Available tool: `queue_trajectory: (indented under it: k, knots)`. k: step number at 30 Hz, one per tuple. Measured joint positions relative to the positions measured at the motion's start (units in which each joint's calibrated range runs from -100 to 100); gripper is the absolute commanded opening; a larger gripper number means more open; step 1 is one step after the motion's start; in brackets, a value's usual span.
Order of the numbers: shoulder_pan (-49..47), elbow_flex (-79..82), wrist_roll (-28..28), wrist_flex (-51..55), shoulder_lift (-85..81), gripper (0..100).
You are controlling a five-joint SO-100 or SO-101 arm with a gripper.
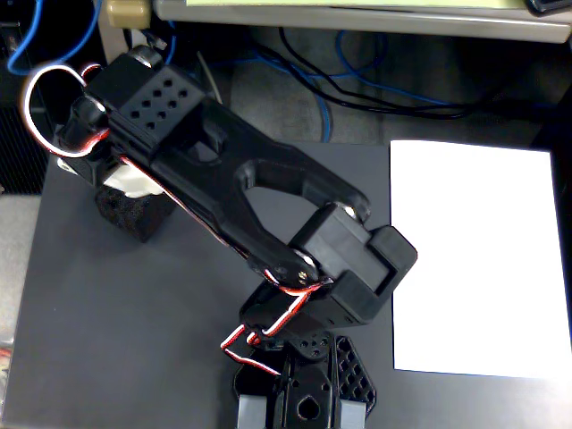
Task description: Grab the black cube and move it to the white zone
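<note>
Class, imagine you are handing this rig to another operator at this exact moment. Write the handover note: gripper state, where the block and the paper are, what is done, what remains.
Gripper: hidden under the arm in the fixed view, at the upper left of the mat; open or shut cannot be told.
Black cube: on the dark grey mat, upper left, partly covered by the arm's end. Whether it is gripped cannot be seen.
White zone: paper sheet at the right, nothing on it.
Done: arm has reached over to the cube.
Left: confirm the grasp, lift, carry right across the mat, set the cube on the paper, release.
</note>
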Motion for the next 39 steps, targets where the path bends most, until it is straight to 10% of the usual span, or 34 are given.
queue_trajectory:
  k: [6,15,35,39]
  knots:
    - [3.7,-12.3,1.8,11.5,0.8,32]
    - [15.3,-12.6,9.3,19.7,0.8,32]
    - [10.3,1.6,9.9,-7.1,25.5,31]
    - [10.3,1.6,9.9,-7.8,25.6,13]
